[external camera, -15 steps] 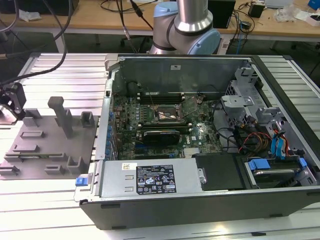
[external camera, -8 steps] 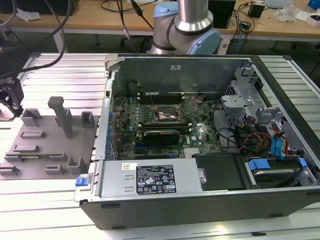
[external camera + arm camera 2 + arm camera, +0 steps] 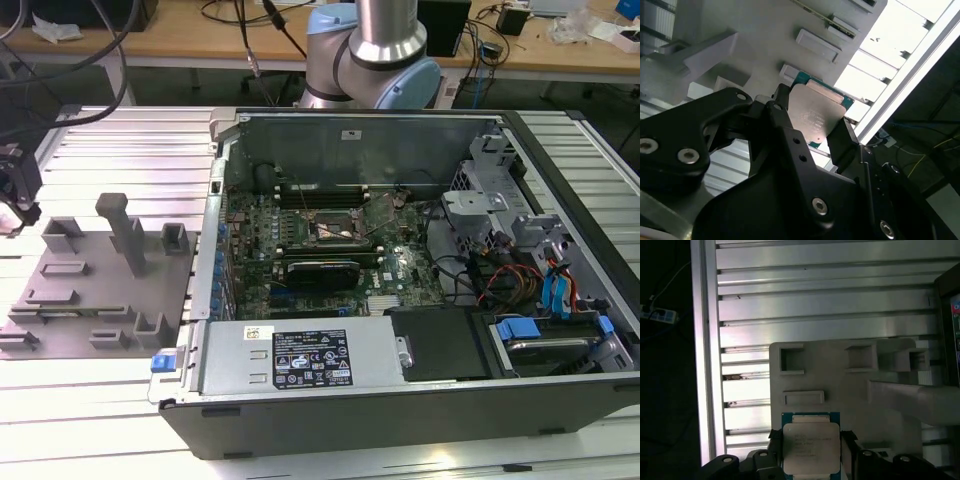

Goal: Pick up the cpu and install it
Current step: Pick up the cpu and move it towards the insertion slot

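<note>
My gripper (image 3: 811, 444) is closed on the cpu (image 3: 811, 447). One black finger (image 3: 842, 140) presses against each of two opposite edges, and the pale silver-grey metal top faces the cameras in both wrist views. A thin teal-green rim shows around the lid. The chip lies flat between my jaws, square to them.

Beneath it is the grey fixture plate (image 3: 840, 385), and the cpu sits over the plate's edge area, just beside a low rectangular raised block (image 3: 804, 398). The chip hangs well clear of the plate. The plate rests on the slatted aluminium tabletop (image 3: 815, 295).

In the exterior view I am at the far left, by the left end of the fixture plate and its tall upright post (image 3: 125, 235). That is well apart from the open computer case (image 3: 400, 400) on the exterior view's right. Inside the case the motherboard's socket (image 3: 338, 228) lies with its frame showing, and a black graphics card (image 3: 322, 272) sits just beside it.
</note>
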Controlling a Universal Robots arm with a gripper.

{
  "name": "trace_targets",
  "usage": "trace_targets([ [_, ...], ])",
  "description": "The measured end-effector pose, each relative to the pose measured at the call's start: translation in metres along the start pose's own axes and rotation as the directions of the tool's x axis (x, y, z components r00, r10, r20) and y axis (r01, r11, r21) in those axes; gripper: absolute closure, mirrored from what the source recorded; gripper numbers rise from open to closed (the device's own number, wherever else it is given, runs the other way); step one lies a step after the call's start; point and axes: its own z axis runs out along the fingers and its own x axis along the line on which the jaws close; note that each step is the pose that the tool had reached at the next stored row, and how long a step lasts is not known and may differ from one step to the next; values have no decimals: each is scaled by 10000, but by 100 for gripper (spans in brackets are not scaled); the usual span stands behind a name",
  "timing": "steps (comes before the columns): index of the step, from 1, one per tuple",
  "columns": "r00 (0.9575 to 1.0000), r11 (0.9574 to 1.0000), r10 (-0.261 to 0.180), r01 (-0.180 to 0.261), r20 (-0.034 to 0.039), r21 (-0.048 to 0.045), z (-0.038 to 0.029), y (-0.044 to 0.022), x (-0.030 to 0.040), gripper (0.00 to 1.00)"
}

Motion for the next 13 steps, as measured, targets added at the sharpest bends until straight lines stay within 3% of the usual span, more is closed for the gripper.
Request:
trace_targets([
  [6, 10000, 10000, 0, 0, 1, 0, -63, 3, -1, 45],
  [13, 10000, 10000, 0, 0, 0, 0, -264, 14, -6, 45],
])
